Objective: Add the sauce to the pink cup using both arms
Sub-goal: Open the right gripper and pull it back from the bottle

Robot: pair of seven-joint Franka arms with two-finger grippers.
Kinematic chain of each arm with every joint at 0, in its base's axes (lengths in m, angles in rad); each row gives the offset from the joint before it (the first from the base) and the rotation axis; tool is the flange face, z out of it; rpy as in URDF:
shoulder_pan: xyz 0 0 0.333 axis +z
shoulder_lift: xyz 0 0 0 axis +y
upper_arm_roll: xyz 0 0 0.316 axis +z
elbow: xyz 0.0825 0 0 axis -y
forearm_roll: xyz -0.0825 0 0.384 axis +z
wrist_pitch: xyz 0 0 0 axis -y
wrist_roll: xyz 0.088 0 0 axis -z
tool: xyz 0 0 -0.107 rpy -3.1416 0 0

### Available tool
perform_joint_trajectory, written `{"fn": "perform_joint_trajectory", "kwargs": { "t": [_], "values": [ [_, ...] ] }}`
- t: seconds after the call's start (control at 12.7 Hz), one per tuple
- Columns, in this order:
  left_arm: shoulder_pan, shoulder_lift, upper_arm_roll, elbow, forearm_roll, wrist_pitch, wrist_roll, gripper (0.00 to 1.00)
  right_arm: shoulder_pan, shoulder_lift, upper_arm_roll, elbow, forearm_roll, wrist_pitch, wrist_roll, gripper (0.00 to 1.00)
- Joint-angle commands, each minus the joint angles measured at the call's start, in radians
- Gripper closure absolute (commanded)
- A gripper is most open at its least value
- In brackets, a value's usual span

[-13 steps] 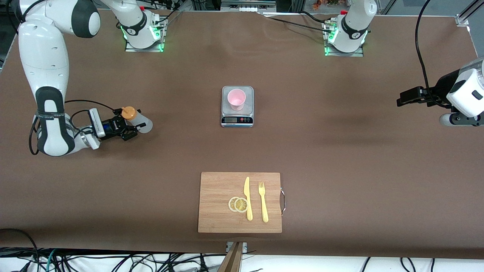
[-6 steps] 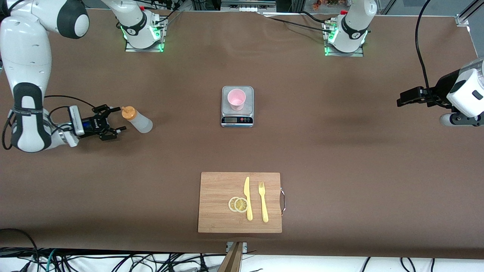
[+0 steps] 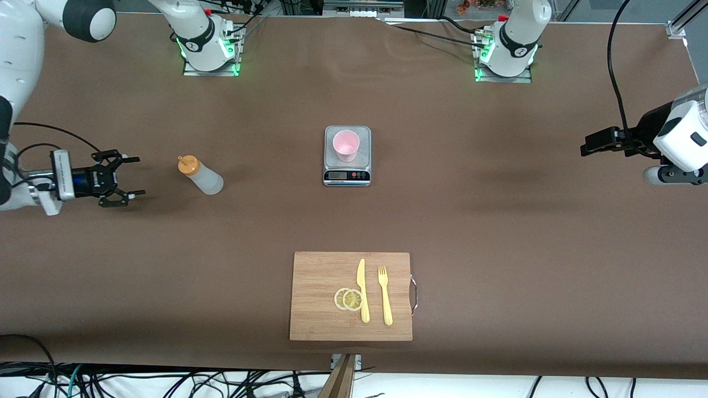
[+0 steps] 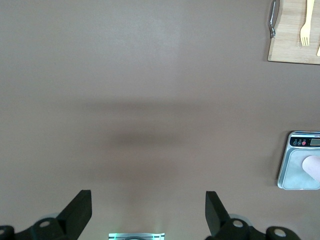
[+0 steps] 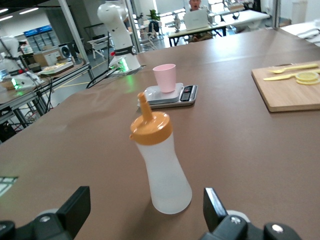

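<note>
Sauce bottle (image 3: pixel 200 176) stands upright on the brown table (image 3: pixel 498 232) toward the right arm's end, orange cap on, nothing touching it. Right gripper (image 3: pixel 123 176) sits low near that end's table edge, pointed at the bottle, fingers spread wide, holding nothing; a strip of bare cloth lies between fingertips and bottle.

Pink cup (image 3: pixel 346 145) rests on a small digital scale (image 3: pixel 347 174) at mid-table, well apart from the bottle, with open cloth between the two.

Left gripper (image 3: pixel 591 143) hangs over the edge region at the left arm's end of the table, arm waiting. Its wrist view shows both fingers (image 4: pixel 80 212) set wide apart with bare cloth and a lit metal base plate between them.

Wooden cutting board (image 3: pixel 315 309) lies nearer the front camera than the scale, close to the table's near edge, carrying two lemon slices (image 3: pixel 349 299), a yellow knife (image 3: pixel 362 290) and a yellow fork (image 3: pixel 385 294) (metal handle on the side toward the left arm's end).

Right wrist view adds a side look: the bottle's whitish body, the cup beside it in line of sight, and workshop background past the table edge. Front view shows only strips of that room. Left wrist view catches the scale's corner, a sliver of cup and the board's handle end.
</note>
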Motion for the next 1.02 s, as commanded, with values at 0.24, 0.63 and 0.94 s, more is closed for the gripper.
{"fn": "perform_joint_trajectory", "kwargs": {
  "t": [0.24, 0.63, 0.94],
  "values": [
    [0.002, 0.009, 0.000, 0.020, 0.006, -0.003, 0.023, 0.00, 0.026, -0.151, -0.001, 0.034, 0.004, -0.012, 0.611, 0.00],
    [0.002, 0.009, 0.000, 0.020, 0.006, -0.003, 0.025, 0.00, 0.115, -0.194, -0.011, 0.073, -0.010, 0.028, 1.009, 0.00],
    [0.002, 0.009, 0.000, 0.020, 0.006, -0.003, 0.023, 0.00, 0.155, -0.340, 0.099, 0.078, -0.278, 0.206, 1.403, 0.00]
  ]
}}
